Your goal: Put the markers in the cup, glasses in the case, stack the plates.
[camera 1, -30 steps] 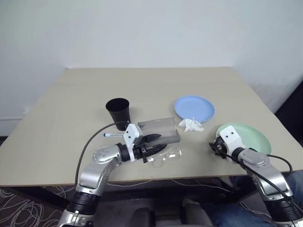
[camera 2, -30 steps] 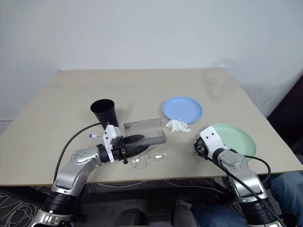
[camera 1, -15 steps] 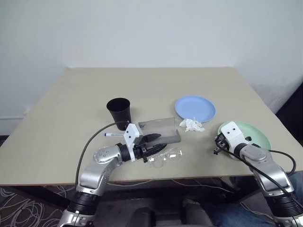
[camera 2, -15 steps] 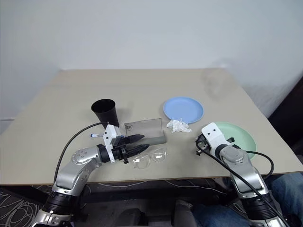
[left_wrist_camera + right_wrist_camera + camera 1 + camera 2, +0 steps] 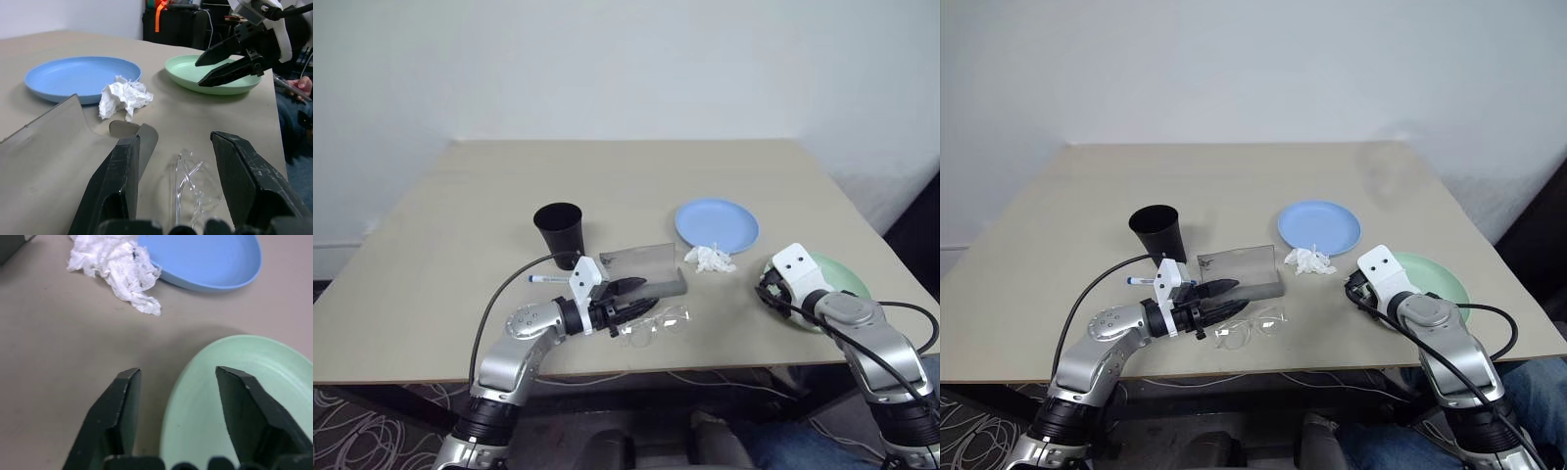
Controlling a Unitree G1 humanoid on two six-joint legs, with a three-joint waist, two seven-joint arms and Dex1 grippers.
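Plate stacking in hand, by my read. Right gripper (image 5: 173, 418) hangs over the near rim of the mint green plate (image 5: 234, 396), jaws apart, nothing held; plate sits flat on the worktop (image 5: 460, 215). Light blue plate (image 5: 717, 223) lies just beyond, tissue (image 5: 709, 258) touching its near edge. Left gripper (image 5: 176, 188) jaws apart, empty, over the glasses (image 5: 193, 183) beside the open case (image 5: 646, 268). Marker (image 5: 548, 278) lies near the cup (image 5: 559, 233). Next: straddle the green rim, close, lift, carry onto blue, mind the tissue.

The right arm hides the near-left part of the mint green plate (image 5: 837, 279); the marker (image 5: 548, 278) is partly behind the left gripper's (image 5: 641, 296) mount.
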